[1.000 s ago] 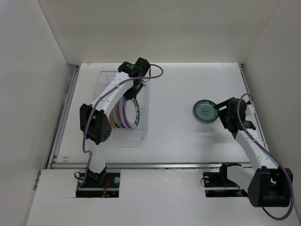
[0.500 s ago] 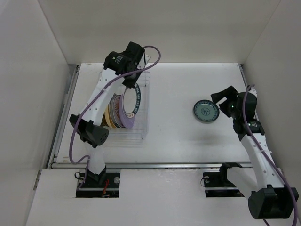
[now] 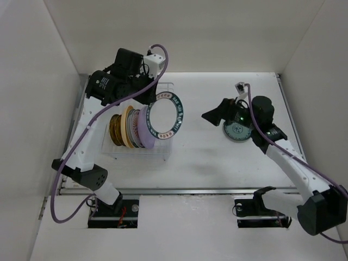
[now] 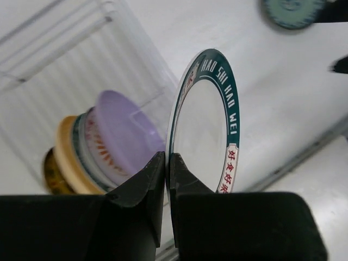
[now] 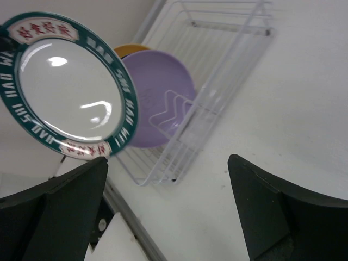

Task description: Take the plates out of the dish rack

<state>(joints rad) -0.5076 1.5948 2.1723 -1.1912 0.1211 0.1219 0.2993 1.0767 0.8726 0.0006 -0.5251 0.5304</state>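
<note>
My left gripper [image 4: 167,163] is shut on the edge of the white plate with the dark teal lettered rim [image 4: 209,125], holding it upright in the air just right of the dish rack [image 3: 163,155]. From above, this plate [image 3: 164,116] hangs below the left gripper [image 3: 149,99]. A lavender plate [image 3: 140,128], a yellow-tan plate [image 3: 126,128] and a dark brown-gold plate [image 3: 115,129] stand in the rack. A teal patterned plate [image 3: 237,130] lies flat on the table. My right gripper [image 3: 216,115] hovers open and empty just left of it, facing the held plate [image 5: 65,87].
The wire rack [image 5: 217,65] stands at the table's left, near the left wall. A metal rail [image 3: 179,190] runs along the table's near edge. White walls close in the back and both sides.
The left arm lifted the lettered plate out of the rack and carried it up and to the right. The right arm rose from the teal plate and swung left, its jaws wider.
</note>
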